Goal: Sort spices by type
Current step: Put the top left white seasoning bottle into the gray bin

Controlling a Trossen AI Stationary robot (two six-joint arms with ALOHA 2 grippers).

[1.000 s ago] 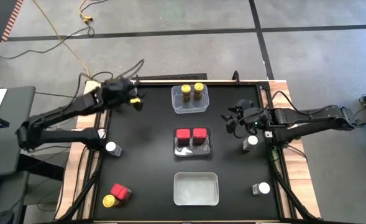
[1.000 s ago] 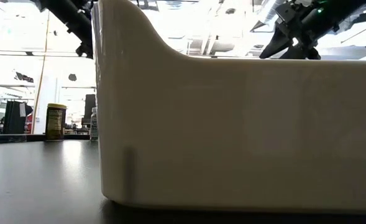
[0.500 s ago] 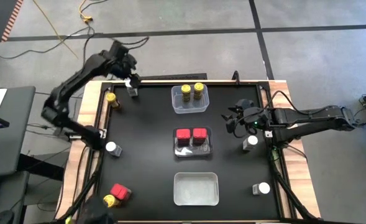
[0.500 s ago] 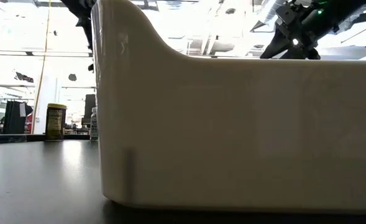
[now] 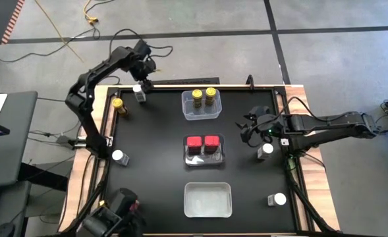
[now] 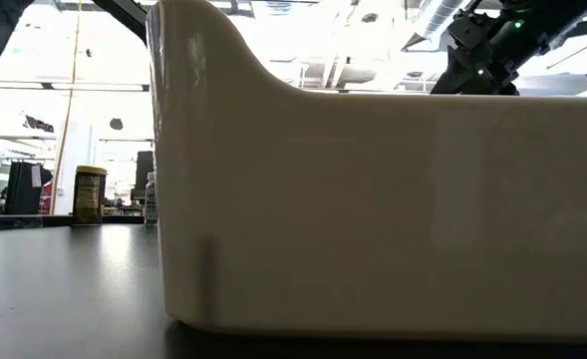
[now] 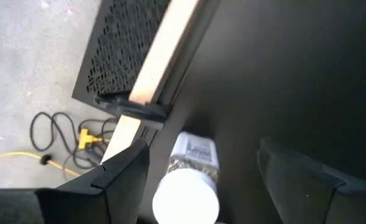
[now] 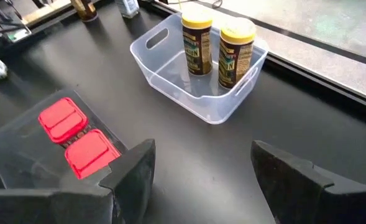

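My left gripper [image 5: 141, 85] [image 7: 202, 180] hangs open over the far-left corner, its fingers on either side of an upright white-capped jar [image 7: 187, 186] [image 5: 139, 94]; I see no touch. A yellow-capped jar [image 5: 118, 105] stands by the left edge. The far clear tub [image 5: 201, 113] holds two yellow-capped jars [image 8: 217, 43]. The middle tub [image 5: 203, 158] holds two red tins [image 8: 77, 134]. More white-capped jars stand at the left [image 5: 119, 157] and right [image 5: 267, 149] [image 5: 278, 198]. My right gripper [image 5: 248, 129] [image 8: 201, 180] hovers open right of the middle tub.
An empty whitish tub [image 5: 207, 199] sits near the front edge and fills the low view [image 6: 373, 199]. A dark shape [image 5: 114, 214] covers the near-left corner, with a bit of red tin [image 5: 136, 205] beside it. Wooden rails [image 7: 161, 50] border the black table top.
My left arm swung from over the table's far-left part out to the far-left corner, above the white-capped jar. The yellow-capped jar that was hidden by the arm now shows by the left edge. A dark shape has come over the near-left corner.
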